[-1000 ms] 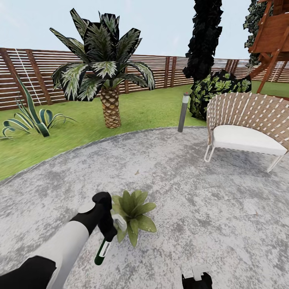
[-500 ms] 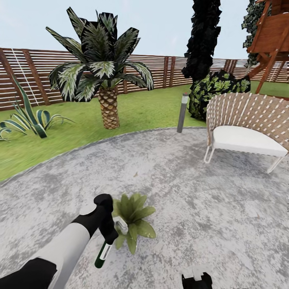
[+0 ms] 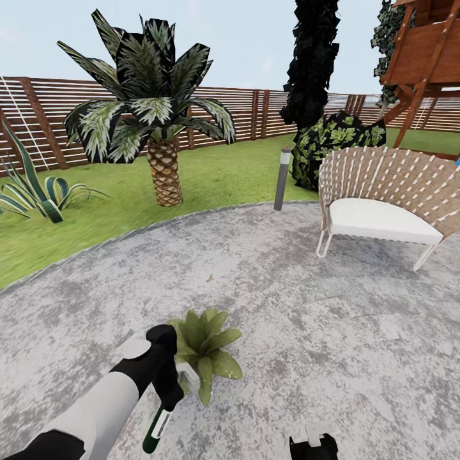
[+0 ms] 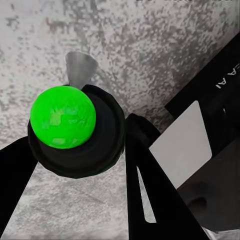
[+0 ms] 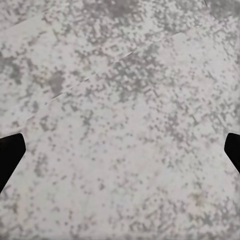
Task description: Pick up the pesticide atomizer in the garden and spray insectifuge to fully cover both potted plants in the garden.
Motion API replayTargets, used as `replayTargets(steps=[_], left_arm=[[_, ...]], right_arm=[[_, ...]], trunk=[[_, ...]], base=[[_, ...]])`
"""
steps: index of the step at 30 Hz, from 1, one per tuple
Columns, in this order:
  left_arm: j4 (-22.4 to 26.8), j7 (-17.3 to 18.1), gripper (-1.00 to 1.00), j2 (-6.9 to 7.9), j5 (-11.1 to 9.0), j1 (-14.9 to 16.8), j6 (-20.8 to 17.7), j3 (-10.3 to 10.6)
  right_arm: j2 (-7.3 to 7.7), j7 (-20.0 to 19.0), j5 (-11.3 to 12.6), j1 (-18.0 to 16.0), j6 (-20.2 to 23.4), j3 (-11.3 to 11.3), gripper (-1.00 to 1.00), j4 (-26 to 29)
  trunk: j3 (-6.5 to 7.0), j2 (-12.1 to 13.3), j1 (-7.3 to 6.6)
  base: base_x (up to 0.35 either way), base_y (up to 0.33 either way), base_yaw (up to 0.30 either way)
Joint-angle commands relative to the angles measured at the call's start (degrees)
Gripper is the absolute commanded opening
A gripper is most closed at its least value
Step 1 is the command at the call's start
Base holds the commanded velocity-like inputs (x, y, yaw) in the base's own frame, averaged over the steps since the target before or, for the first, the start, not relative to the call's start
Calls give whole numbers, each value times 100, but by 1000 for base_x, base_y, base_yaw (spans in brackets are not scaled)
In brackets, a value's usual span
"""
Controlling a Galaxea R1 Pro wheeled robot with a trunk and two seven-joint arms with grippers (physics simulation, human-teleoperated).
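Our left gripper [image 3: 174,391] pinches the pesticide atomizer [image 3: 155,429] just left of a potted plant [image 3: 206,353]; right gripper [image 5: 120,150] fingers spread.

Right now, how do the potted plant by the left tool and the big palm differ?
The potted plant is a low rosette on the stone patio; the palm stands tall on the lawn. The palm has a scaly brown trunk; the potted plant shows none. Both have pointed green leaves.

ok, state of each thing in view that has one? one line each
left hand: shut on the pesticide atomizer
pesticide atomizer: held off the patio, tilted, beside the plant
potted plant: upright on the stone patio, by the left hand
right hand: open, fingers apart over bare patio
wicker chair: upright, unoccupied
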State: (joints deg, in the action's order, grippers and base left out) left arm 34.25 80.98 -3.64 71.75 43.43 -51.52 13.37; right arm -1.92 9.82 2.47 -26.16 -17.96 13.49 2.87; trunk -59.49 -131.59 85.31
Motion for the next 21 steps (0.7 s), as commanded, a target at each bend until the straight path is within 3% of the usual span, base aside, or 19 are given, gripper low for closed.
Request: replayTargets(steps=[1, 5, 9, 21], left_arm=[[19, 58, -100, 1, 50, 4, -62, 3], [64, 58, -100, 27, 78, 26, -63, -6], [86, 58, -100, 184, 220, 42, -69, -37], [90, 52, -100, 102, 248, 114, -78, -5]], right_arm=[[-1, 29, 26, -4, -14, 48, 100, -6], [-1, 29, 26, -4, -14, 47, 100, -6], [-1, 29, 26, -4, -14, 47, 100, -6], [-5, 20, 24, -4, -20, 66, 100, 45]], trunk=[[-5, -2, -1], [-5, -2, -1], [-5, -2, -1], [-5, -2, -1]], base=[[0, 0, 0], [0, 0, 0], [0, 0, 0], [0, 0, 0]])
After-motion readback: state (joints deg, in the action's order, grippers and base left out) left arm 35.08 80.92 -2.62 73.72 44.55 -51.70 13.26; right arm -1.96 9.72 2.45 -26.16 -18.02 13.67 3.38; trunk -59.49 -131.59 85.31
